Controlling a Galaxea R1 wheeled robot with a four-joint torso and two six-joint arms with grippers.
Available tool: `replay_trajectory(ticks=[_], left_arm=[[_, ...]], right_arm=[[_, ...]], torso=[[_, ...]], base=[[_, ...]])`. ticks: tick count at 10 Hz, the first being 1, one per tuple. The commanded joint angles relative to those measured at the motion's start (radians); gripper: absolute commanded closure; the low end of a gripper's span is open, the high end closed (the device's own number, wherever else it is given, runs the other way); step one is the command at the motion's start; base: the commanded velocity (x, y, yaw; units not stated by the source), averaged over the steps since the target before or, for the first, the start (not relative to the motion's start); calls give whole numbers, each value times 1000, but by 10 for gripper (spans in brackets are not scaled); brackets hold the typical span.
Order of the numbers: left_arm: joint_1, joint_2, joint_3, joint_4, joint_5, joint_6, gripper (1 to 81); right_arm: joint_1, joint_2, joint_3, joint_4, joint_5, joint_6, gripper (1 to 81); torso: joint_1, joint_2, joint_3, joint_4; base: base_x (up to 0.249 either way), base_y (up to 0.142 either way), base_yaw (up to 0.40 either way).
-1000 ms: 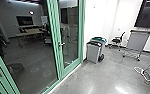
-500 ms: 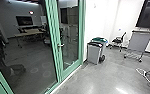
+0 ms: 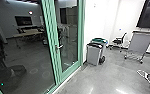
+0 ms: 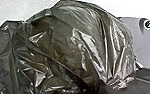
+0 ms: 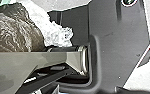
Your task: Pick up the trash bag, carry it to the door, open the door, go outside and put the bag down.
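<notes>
**Trash bag close in both wrist views, glass door ahead**

The trash bag [image 4: 66,47] looms large in the left wrist view, a dark, see-through sack, creased and shiny, with something brown inside. The robot's grey plate [image 4: 141,40] shows just past it. In the right wrist view, brownish, crinkled plastic [image 5: 16,27] lies against white, rumpled plastic [image 5: 46,25], near the robot's dark plate [image 5: 116,45] and jointed bar [image 5: 41,62]. I cannot tell the state of the left gripper or the right gripper, nor whether either one grasps the bag.

In the head view, a green-framed glass door [image 3: 67,74] stands with its lever handle [image 3: 59,47] on the upright nearest the centre; it looks shut. The wide glass beside it shows a dim room with a table [image 3: 28,33] and a dark screen [image 3: 23,20] on the wall. Low in that glass sits a blurry dark shape with a small green light [image 3: 2,84].

On the right of the door, two grey bins stand together by the white wall [image 3: 98,20], one with a black lid [image 3: 94,45], the other with a green lid [image 3: 99,40]. Farther right are a black chair [image 3: 119,41], a grey panel [image 3: 139,42] on wheels, and a white cable [image 3: 144,76] on the shiny floor [image 3: 103,77].
</notes>
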Motion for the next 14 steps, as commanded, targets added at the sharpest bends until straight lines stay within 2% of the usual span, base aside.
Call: replay_trajectory(ticks=[1,14], left_arm=[[-59,-4,-3,6,58,8,811],[-59,-4,-3,6,58,8,811]], right_arm=[[39,0,8,-10,-52,-4,10],[39,1,8,-10,-52,-4,10]], torso=[[0,0,0,0],[0,0,0,0]], base=[[155,-61,0],[155,-63,0]])
